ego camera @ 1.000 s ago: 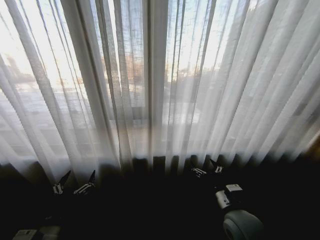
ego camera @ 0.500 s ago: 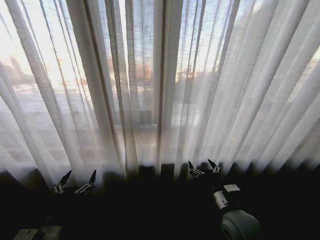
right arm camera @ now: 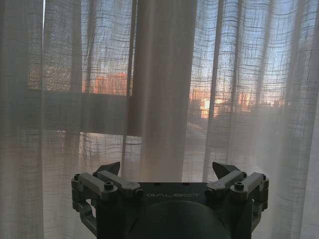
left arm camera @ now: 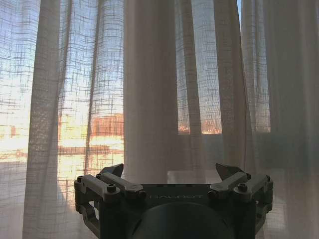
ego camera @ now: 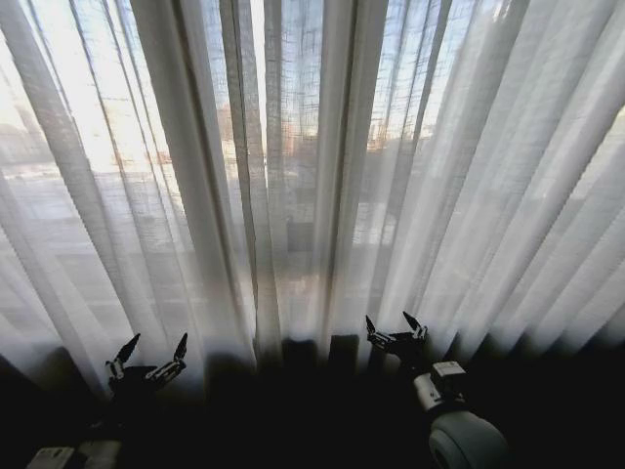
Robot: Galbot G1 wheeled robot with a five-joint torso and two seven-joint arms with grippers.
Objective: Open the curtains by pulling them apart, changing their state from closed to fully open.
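Hanging across the whole head view, the tall sheer white pleated curtains are drawn closed, their folds running from the top edge down to a dark band along the bottom where the hems and whatever lies beneath them are lost in shadow. At lower left of that frame the left gripper points up at the cloth, its two dark fingers spread apart with nothing between them; the arm behind it fades into black. Through the fabric at centre a dim vertical window bar shows, blurred by the weave, and outdoor shapes beyond it are too hazy to name. At lower centre-right the right gripper also stands with fingers parted and empty, just before the folds; whether the tips touch the cloth cannot be told. In the left wrist view the left gripper faces the curtains with its base cut off by the frame edge, and in the right wrist view the right gripper faces a thick fold of the curtains likewise.
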